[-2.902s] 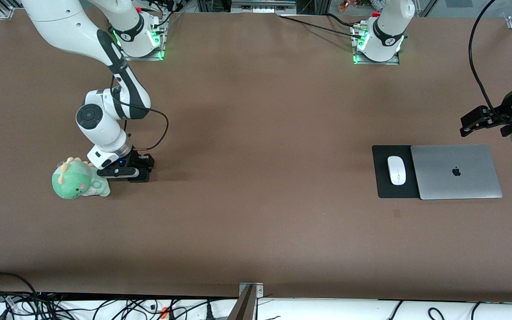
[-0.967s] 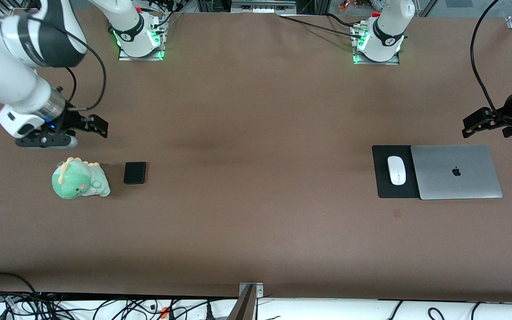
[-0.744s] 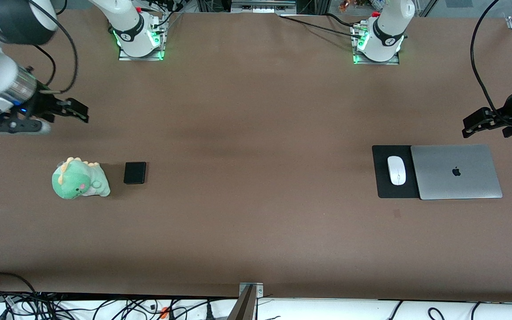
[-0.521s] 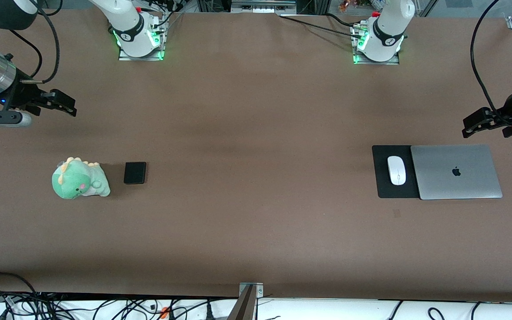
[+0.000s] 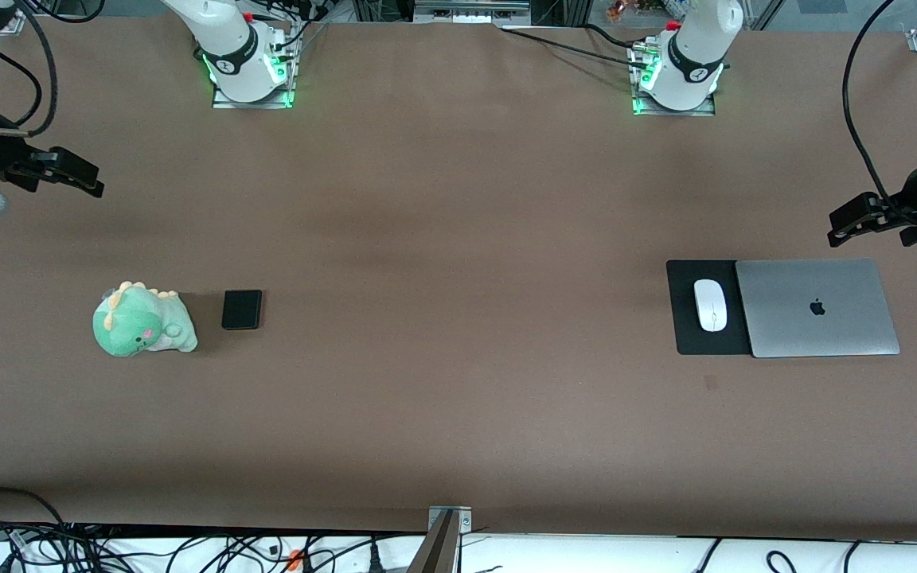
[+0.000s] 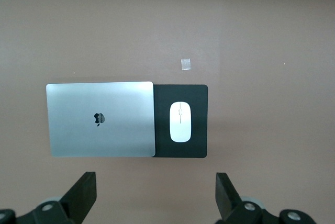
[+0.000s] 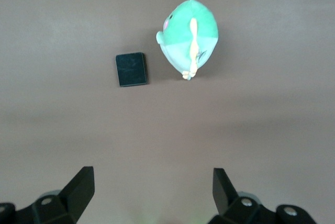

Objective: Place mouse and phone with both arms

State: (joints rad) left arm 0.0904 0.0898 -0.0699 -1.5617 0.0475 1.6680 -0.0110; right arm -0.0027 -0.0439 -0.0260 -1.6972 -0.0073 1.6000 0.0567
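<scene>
White glossy oval mouse (image 5: 711,305) and small black flat phone (image 5: 242,309) look placed, on the black pad and the brown surface (image 5: 458,239) respectively; left end effector (image 6: 156,197) and right end effector (image 7: 153,192) hang empty, wide open, seemingly just needing parking.

Right arm swung out from base toward 9 o'clock edge of front view, raised; right gripper (image 5: 68,177) over bare table at right arm's end, fingers (image 7: 78,186) spread wide, empty. Left arm swung out to 3 o'clock edge, raised; left gripper (image 5: 856,219) jaws wide apart, fingers (image 6: 84,192) holding nothing
</scene>
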